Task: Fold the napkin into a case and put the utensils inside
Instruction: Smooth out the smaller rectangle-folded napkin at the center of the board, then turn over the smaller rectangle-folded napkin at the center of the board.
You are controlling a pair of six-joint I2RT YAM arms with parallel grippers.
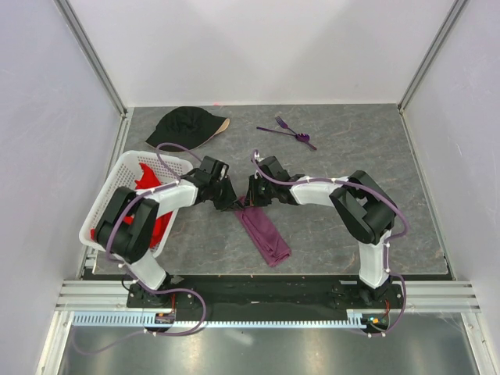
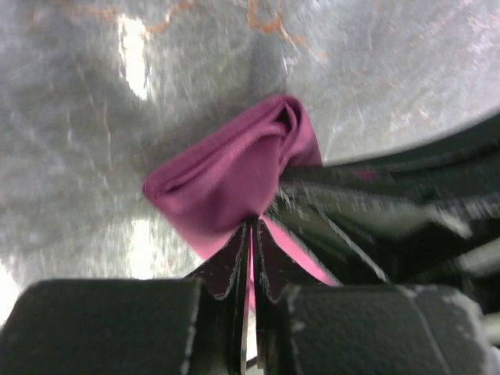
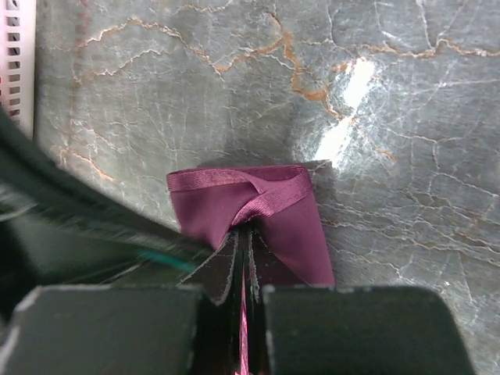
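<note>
The plum napkin (image 1: 266, 234) lies on the table as a narrow long strip running toward the near edge. Both grippers meet at its far end. My left gripper (image 1: 233, 202) is shut on that end, with cloth pinched between its jaws (image 2: 251, 224) and the napkin (image 2: 226, 176) bunched in front. My right gripper (image 1: 253, 199) is shut on the same end from the other side, holding the hemmed edge of the napkin (image 3: 258, 199) at its tips (image 3: 244, 232). The purple utensils (image 1: 289, 131) lie crossed on the far side of the table.
A white lattice basket (image 1: 117, 205) holding a red cloth (image 1: 147, 181) stands at the left, its corner showing in the right wrist view (image 3: 16, 62). A black cap (image 1: 186, 125) lies at the far left. White walls close in three sides.
</note>
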